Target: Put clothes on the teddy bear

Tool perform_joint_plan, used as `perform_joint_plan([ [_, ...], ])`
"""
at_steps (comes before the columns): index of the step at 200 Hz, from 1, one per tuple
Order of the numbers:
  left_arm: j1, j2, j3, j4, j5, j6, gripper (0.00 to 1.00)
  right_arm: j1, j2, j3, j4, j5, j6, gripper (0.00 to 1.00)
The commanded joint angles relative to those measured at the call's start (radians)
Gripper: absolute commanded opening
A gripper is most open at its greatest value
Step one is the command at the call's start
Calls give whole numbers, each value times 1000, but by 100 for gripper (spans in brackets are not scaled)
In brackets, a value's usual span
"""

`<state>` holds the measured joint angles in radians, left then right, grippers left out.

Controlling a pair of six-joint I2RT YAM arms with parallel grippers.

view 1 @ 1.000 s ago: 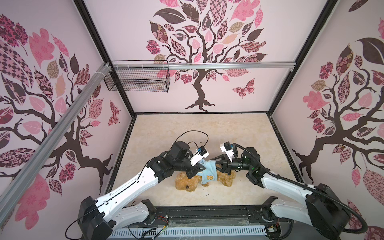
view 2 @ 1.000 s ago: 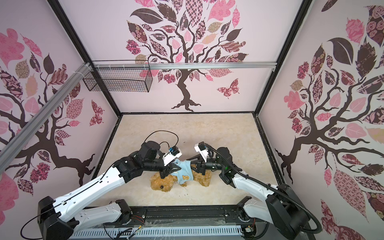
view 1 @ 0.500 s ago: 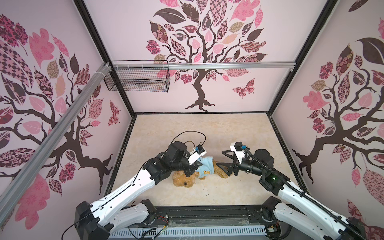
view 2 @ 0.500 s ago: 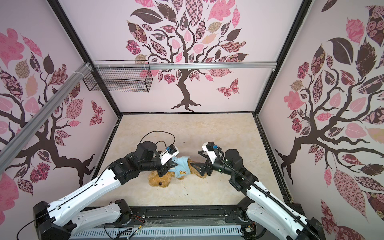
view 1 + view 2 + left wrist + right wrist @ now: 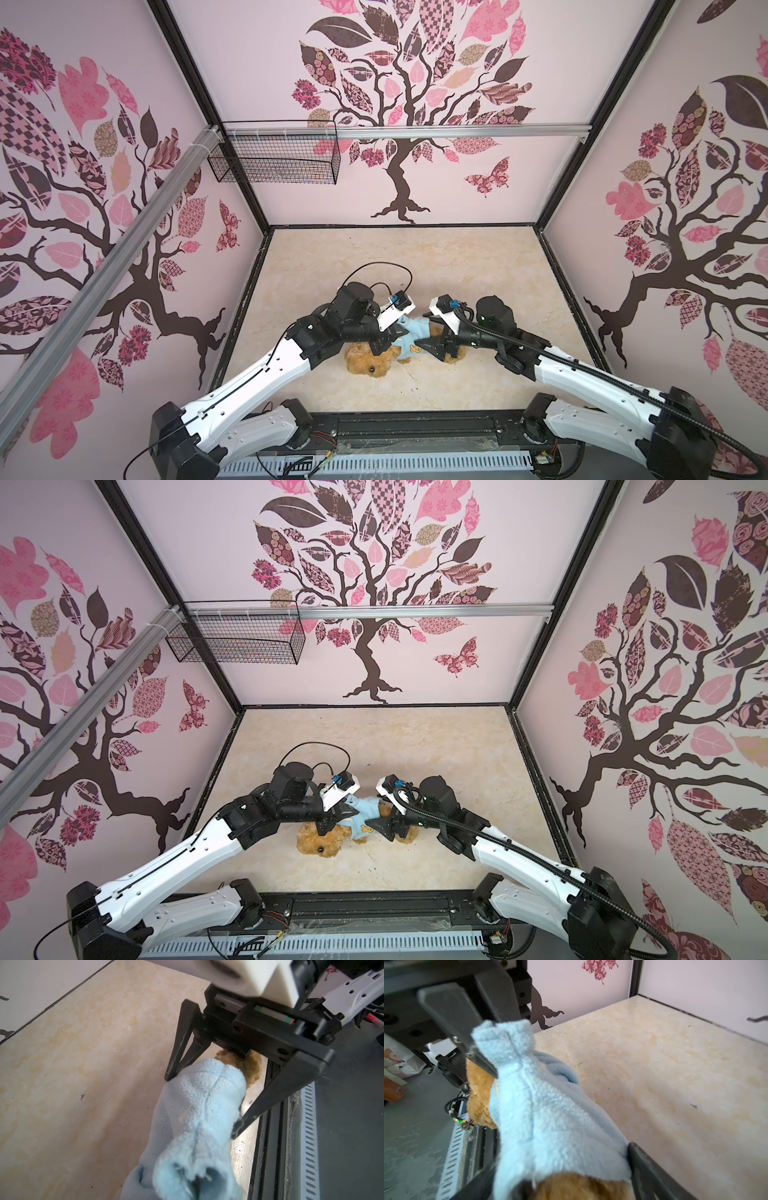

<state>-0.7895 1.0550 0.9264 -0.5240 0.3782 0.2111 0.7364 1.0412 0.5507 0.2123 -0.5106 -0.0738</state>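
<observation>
The teddy bear (image 5: 370, 363) lies on its side on the beige floor, head toward the left, golden-brown fur showing at head and legs. A light-blue shirt (image 5: 415, 332) with an orange print covers its torso. My left gripper (image 5: 392, 336) is shut on a bunched fold of the shirt (image 5: 197, 1105) near the bear's neck; the cloth hides its tips. My right gripper (image 5: 419, 347) is open. Its fingers (image 5: 643, 1167) stand on either side of the shirt's hem (image 5: 550, 1115) and the bear's lower body (image 5: 581, 1190), close against the cloth.
A black wire basket (image 5: 272, 153) hangs from the rail on the back wall. The black front frame (image 5: 415, 424) runs just in front of the bear. Patterned walls close the floor (image 5: 415, 270) on three sides.
The right gripper let go, drew back to the right with jaws wide, and has come back in around the bear's lower body. The left gripper kept its hold on the shirt.
</observation>
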Motion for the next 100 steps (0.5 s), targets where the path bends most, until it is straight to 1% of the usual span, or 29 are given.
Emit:
perform_joint_plan([
  [1,4,-32,-27,72,50,3,3,2,15,-25,96,-50,7,63],
  [24,4,-35,-28,50,33,1,4,2,-2,-54,139,-45,16,35],
  [38,4,-40,-30,29,16,-7,10,1,-14,-60,133,-42,20,23],
  [51,4,-53,-36,17,-1,-16,18,2,-23,-68,130,-44,30,13],
  [75,4,-80,-35,-19,-18,-30,33,2,-36,-76,128,-42,44,6],
  [100,3,-118,-16,-76,-73,-34,43,2,-44,-81,119,-37,44,5],
])
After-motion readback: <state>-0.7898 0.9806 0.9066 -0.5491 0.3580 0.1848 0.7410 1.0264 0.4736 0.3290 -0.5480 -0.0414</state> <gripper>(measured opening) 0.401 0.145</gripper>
